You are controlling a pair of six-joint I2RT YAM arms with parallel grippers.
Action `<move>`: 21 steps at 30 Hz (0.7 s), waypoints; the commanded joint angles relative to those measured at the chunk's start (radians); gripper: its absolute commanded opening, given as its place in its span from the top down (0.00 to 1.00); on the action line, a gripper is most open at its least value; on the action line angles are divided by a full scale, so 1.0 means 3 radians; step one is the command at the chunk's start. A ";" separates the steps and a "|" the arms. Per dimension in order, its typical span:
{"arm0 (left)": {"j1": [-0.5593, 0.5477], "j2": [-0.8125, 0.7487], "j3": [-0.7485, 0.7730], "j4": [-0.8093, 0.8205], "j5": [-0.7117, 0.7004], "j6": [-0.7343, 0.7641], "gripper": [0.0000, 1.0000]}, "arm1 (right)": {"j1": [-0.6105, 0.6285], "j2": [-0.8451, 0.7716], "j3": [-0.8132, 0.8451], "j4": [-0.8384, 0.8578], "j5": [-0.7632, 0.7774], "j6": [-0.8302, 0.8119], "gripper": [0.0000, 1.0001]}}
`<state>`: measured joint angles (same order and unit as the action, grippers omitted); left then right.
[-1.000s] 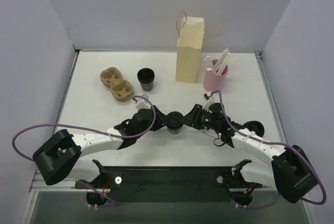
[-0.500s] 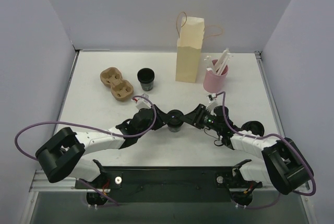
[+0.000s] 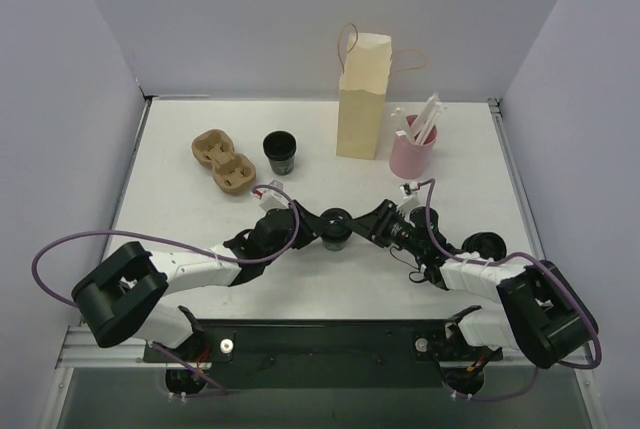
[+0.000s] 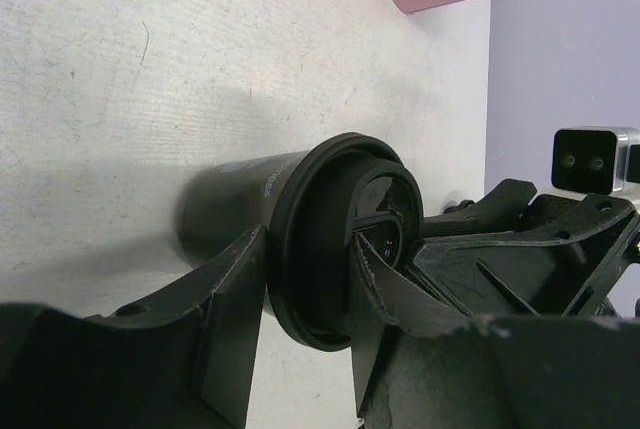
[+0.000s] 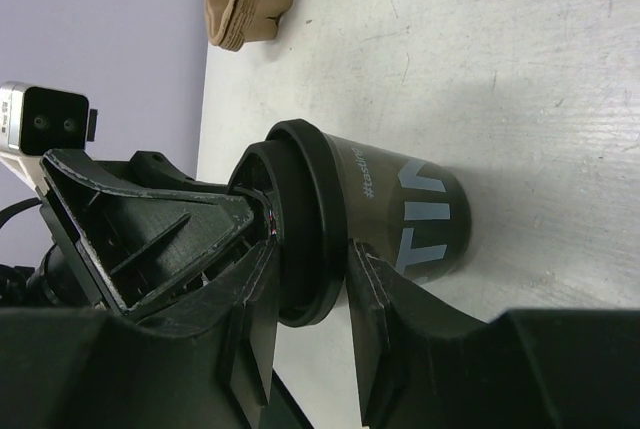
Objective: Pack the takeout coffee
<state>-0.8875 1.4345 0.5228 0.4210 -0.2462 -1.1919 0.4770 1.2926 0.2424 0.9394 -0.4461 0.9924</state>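
Cup (image 3: pixel 335 228) nudged rearward; left gripper (image 4: pixel 305 269), right gripper (image 5: pixel 308 259) clamping.

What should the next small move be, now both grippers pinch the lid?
Probably open the right gripper and ease it back: the lid looks fully seated on the cup, both grippers clamp its rim, and the left gripper sits nearer the carrier.

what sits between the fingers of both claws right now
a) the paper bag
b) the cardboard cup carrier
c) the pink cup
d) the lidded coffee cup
d: each wrist view shows the lid end of the coffee cup pinched between that arm's fingers, the left claw from one side and the right claw from the other.
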 commanded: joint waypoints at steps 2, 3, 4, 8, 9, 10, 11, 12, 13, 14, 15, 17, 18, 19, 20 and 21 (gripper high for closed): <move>-0.0064 0.0326 -0.0357 -0.1603 0.0212 0.0317 0.55 | 0.0072 -0.0228 -0.0062 -0.1448 0.0240 -0.0245 0.68; -0.0064 0.0311 -0.0357 -0.1608 0.0212 0.0337 0.55 | 0.0062 -0.0289 -0.0016 -0.1474 0.0194 -0.0245 0.65; -0.0064 0.0301 -0.0342 -0.1623 0.0212 0.0363 0.55 | 0.0051 -0.0381 0.0106 -0.1515 0.0148 -0.0250 0.63; -0.0059 0.0306 -0.0255 -0.1664 0.0207 0.0450 0.56 | -0.0030 -0.0489 0.0439 -0.1780 -0.0072 -0.0332 0.53; -0.0058 0.0311 -0.0235 -0.1684 0.0207 0.0465 0.56 | -0.0051 -0.0499 0.0505 -0.1832 -0.0098 -0.0352 0.49; -0.0058 0.0321 -0.0214 -0.1695 0.0207 0.0506 0.55 | -0.0102 -0.0520 0.0562 -0.1888 -0.0128 -0.0393 0.47; -0.0064 0.0331 -0.0168 -0.1710 0.0207 0.0521 0.55 | -0.0122 -0.0530 0.0669 -0.1990 -0.0149 -0.0414 0.44; -0.0059 0.0337 -0.0153 -0.1730 0.0212 0.0537 0.55 | -0.0143 -0.0560 0.0710 -0.2042 -0.0159 -0.0434 0.41; -0.0069 0.0347 -0.0132 -0.1746 0.0207 0.0572 0.55 | -0.0168 -0.0571 0.0751 -0.2093 -0.0159 -0.0490 0.40; -0.0064 0.0352 -0.0117 -0.1756 0.0207 0.0588 0.55 | -0.0194 -0.0581 0.0843 -0.2200 -0.0154 -0.0521 0.39; -0.0069 0.0357 -0.0091 -0.1786 0.0207 0.0593 0.56 | -0.0214 -0.0571 0.0889 -0.2266 -0.0159 -0.0557 0.38; -0.0069 0.0362 -0.0091 -0.1797 0.0192 0.0588 0.55 | -0.0245 -0.0535 0.0981 -0.2394 -0.0175 -0.0669 0.37; -0.0074 0.0357 -0.0101 -0.1787 0.0192 0.0588 0.55 | -0.0255 -0.0485 0.1063 -0.2425 -0.0190 -0.0705 0.37; -0.0069 0.0352 -0.0106 -0.1782 0.0187 0.0588 0.55 | -0.0256 -0.0454 0.1094 -0.2456 -0.0220 -0.0741 0.37; -0.0069 0.0352 -0.0106 -0.1787 0.0187 0.0583 0.55 | -0.0271 -0.0413 0.1124 -0.2472 -0.0241 -0.0797 0.37; -0.0069 0.0357 -0.0101 -0.1782 0.0187 0.0588 0.55 | -0.0281 -0.0331 0.1180 -0.2477 -0.0277 -0.0818 0.38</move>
<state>-0.8917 1.4418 0.5816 0.3420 -0.2203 -1.1164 0.4053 1.1542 0.5247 0.2672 -0.4812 0.8200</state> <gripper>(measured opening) 0.454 0.632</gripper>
